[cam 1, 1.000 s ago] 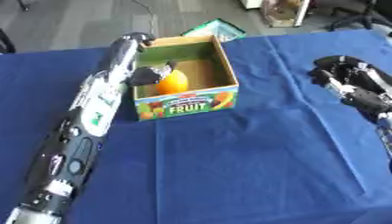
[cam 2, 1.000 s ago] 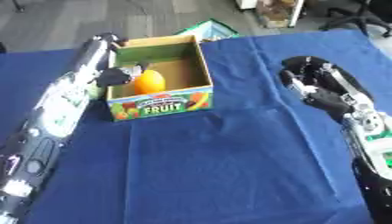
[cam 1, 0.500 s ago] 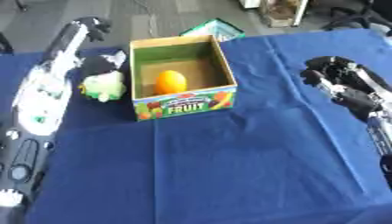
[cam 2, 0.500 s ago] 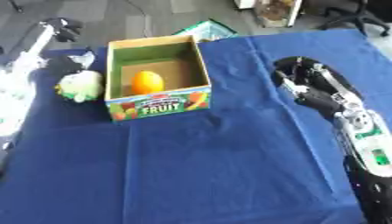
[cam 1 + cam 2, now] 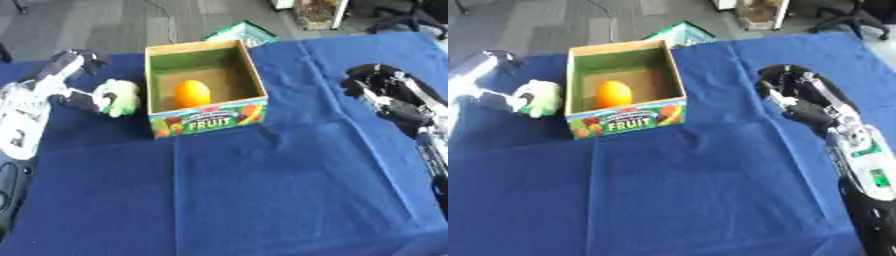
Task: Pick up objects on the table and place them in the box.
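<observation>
Since the earlier frames, the left arm has withdrawn from the box interior to the left side of the table, and the pale green rounded object [image 5: 118,97] now shows just outside the box's left wall. The left hand [image 5: 72,63] sits at the far left, over the blue tablecloth [image 5: 262,190], next to the green object; motion blur hides its fingers, so it cannot be determined whether they are released or clenched, or whether they touch the object.

The open cardboard box with a green inner lining and a printed "FRUIT" front panel [image 5: 206,120] stands upright on the cloth, left of centre. One round orange fruit [image 5: 192,93] rests on the box floor, near the front wall. The green object lies on the cloth outside the box, close beside its left wall.

The right hand [image 5: 798,95] is positioned over the cloth at the right side, well apart from the box. Its fingers are relaxed and slightly bent, grasping nothing. The right forearm [image 5: 866,165], black with silver and white sections, extends toward the lower right corner.

A green-and-white packet [image 5: 245,34] lies behind the box at the table's far edge.
</observation>
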Controlling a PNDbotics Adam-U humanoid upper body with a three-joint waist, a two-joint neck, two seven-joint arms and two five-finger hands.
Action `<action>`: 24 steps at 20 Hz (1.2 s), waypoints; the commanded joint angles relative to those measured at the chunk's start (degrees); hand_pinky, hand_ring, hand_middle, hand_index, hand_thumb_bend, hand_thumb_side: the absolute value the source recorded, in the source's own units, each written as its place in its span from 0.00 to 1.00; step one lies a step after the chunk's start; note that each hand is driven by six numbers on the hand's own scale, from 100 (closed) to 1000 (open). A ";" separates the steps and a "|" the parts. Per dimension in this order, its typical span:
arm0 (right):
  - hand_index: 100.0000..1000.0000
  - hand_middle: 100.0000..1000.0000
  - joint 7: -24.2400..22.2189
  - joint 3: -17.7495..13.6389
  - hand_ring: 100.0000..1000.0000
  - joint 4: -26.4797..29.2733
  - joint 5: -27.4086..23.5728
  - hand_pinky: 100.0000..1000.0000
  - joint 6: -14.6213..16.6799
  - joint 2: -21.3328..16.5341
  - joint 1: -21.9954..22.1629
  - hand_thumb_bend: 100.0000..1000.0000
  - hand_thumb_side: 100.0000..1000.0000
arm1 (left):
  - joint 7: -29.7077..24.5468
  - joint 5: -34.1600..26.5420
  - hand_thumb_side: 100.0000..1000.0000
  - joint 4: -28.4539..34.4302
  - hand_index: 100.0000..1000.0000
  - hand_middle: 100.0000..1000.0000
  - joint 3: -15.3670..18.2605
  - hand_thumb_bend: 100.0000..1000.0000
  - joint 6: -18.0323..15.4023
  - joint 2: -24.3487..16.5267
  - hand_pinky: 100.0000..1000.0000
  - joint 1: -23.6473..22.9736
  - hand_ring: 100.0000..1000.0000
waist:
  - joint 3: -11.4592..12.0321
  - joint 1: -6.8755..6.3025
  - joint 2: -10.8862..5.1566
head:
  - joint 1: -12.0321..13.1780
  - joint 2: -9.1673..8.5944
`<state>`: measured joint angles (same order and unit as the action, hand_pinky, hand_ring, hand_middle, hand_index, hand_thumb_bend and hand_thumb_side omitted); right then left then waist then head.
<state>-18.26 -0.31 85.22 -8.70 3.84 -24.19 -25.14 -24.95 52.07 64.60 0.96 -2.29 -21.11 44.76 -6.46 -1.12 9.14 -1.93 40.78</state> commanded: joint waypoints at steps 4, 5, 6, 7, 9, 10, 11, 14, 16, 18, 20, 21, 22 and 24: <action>0.72 0.57 -0.17 -0.22 0.74 0.51 0.32 0.74 0.16 -1.49 -0.81 0.21 0.29 | 5.04 7.03 0.11 -4.40 0.85 0.79 -0.92 0.45 -0.09 0.85 0.79 1.86 0.77 | -0.37 0.12 -0.67 | 0.01 0.08; 0.72 0.57 -0.19 -0.20 0.75 0.51 0.33 0.74 0.16 -1.49 -0.83 0.21 0.29 | 7.14 8.53 0.10 -4.97 0.86 0.80 -1.16 0.46 0.65 1.12 0.79 1.90 0.78 | -0.40 0.11 -0.65 | -0.01 0.11; 0.72 0.57 -0.21 -0.19 0.75 0.51 0.32 0.74 0.16 -1.48 -0.84 0.20 0.29 | 9.41 10.01 0.10 -5.57 0.86 0.82 -1.40 0.46 1.44 1.49 0.80 1.93 0.80 | -0.42 0.11 -0.63 | -0.04 0.12; 0.72 0.57 -0.22 -0.18 0.75 0.49 0.33 0.74 0.15 -1.45 -0.85 0.21 0.29 | 11.91 11.35 0.09 -6.15 0.86 0.82 -1.56 0.46 2.34 1.85 0.80 1.97 0.80 | -0.43 0.10 -0.61 | -0.08 0.12; 0.72 0.57 -0.31 -0.11 0.75 0.47 0.32 0.74 0.13 -1.40 -0.88 0.21 0.29 | 16.77 13.67 0.08 -7.34 0.87 0.83 -1.89 0.45 3.91 2.57 0.80 2.00 0.81 | -0.49 0.09 -0.55 | -0.15 0.12; 0.72 0.57 -0.38 -0.07 0.75 0.47 0.34 0.74 0.13 -1.39 -0.88 0.21 0.29 | 18.52 14.32 0.09 -8.01 0.87 0.83 -2.03 0.45 4.37 2.89 0.79 1.97 0.80 | -0.52 0.08 -0.52 | -0.17 0.13; 0.72 0.57 -0.42 -0.06 0.75 0.45 0.37 0.74 0.14 -1.38 -0.87 0.21 0.29 | 19.42 14.74 0.09 -8.77 0.87 0.83 -2.24 0.44 4.50 3.14 0.79 1.93 0.80 | -0.55 0.06 -0.49 | -0.21 0.15; 0.72 0.57 -0.45 -0.05 0.75 0.42 0.43 0.74 0.14 -1.40 -0.87 0.21 0.29 | 18.97 16.08 0.00 -10.65 0.84 0.75 -2.72 0.36 4.08 3.46 0.74 1.89 0.71 | -0.60 0.00 -0.42 | -0.31 0.13; 0.72 0.57 -0.48 -0.04 0.75 0.41 0.45 0.74 0.16 -1.40 -0.89 0.21 0.29 | 18.79 17.67 0.00 -11.27 0.78 0.63 -2.75 0.24 4.07 3.54 0.70 1.88 0.60 | -0.61 0.01 -0.38 | -0.40 0.17; 0.72 0.57 -0.45 -0.07 0.75 0.40 0.47 0.74 0.18 -1.43 -0.93 0.21 0.29 | 21.20 19.50 0.00 -11.24 0.64 0.43 -2.48 0.01 5.01 3.61 0.62 1.88 0.42 | -0.59 0.04 -0.35 | -0.44 0.11; 0.72 0.57 -0.41 -0.09 0.75 0.38 0.46 0.74 0.19 -1.44 -0.94 0.21 0.29 | 25.09 20.23 0.02 -11.09 0.56 0.35 -2.03 0.00 6.48 3.74 0.59 1.92 0.33 | -0.55 0.10 -0.34 | -0.46 0.09; 0.72 0.57 -0.40 -0.10 0.75 0.37 0.45 0.74 0.20 -1.43 -0.93 0.21 0.29 | 27.22 19.98 0.06 -10.84 0.48 0.26 -1.76 0.00 7.24 3.80 0.56 1.97 0.26 | -0.52 0.13 -0.34 | -0.49 0.08; 0.72 0.57 -0.39 -0.11 0.75 0.37 0.45 0.74 0.21 -1.42 -0.92 0.21 0.29 | 29.43 19.28 0.07 -10.37 0.45 0.22 -1.51 0.00 8.03 3.86 0.56 1.98 0.23 | -0.50 0.16 -0.35 | -0.52 0.06; 0.72 0.57 -0.36 -0.15 0.75 0.36 0.46 0.74 0.22 -1.41 -0.92 0.20 0.29 | 33.08 17.13 0.09 -9.13 0.41 0.19 -1.25 0.00 9.28 3.94 0.56 2.00 0.21 | -0.46 0.21 -0.35 | -0.62 0.06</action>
<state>-18.56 -0.01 85.17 -8.68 3.91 -24.19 -25.19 5.99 69.88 54.01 -0.83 6.31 -16.47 45.85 -6.98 -1.07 9.57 -2.34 40.81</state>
